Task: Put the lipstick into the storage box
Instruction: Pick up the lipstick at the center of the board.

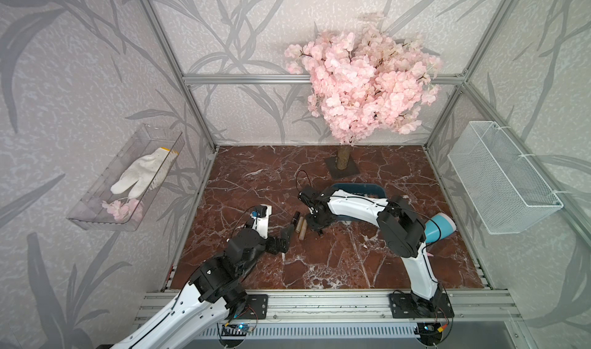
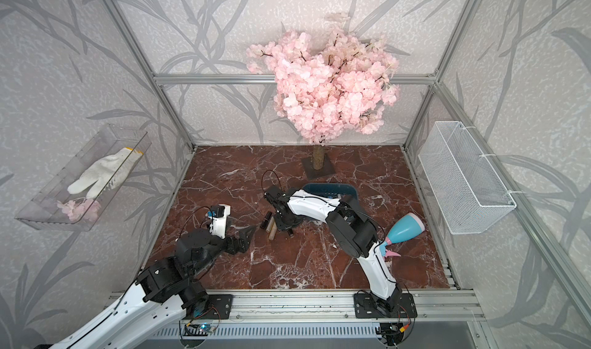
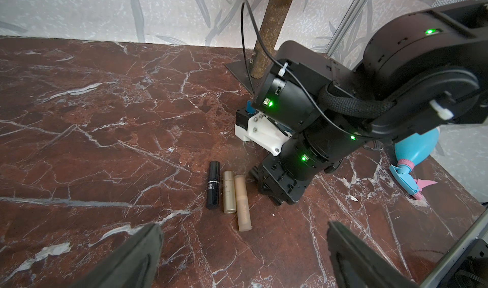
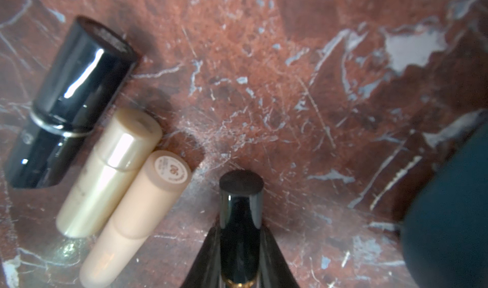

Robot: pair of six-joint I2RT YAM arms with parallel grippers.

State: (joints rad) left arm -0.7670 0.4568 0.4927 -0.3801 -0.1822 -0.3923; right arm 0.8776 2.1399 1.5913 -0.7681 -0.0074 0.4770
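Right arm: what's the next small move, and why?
Probably lift the right gripper straight up. Its jaws are shut on the held black lipstick, low over the marble tabletop, and the beige lipstick lies close beside it. Rising first should clear it before swinging toward the storage box.

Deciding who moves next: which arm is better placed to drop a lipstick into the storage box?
Right. The right claw is shut on a black lipstick, with the storage box close beside that arm. The left claw is open and empty.
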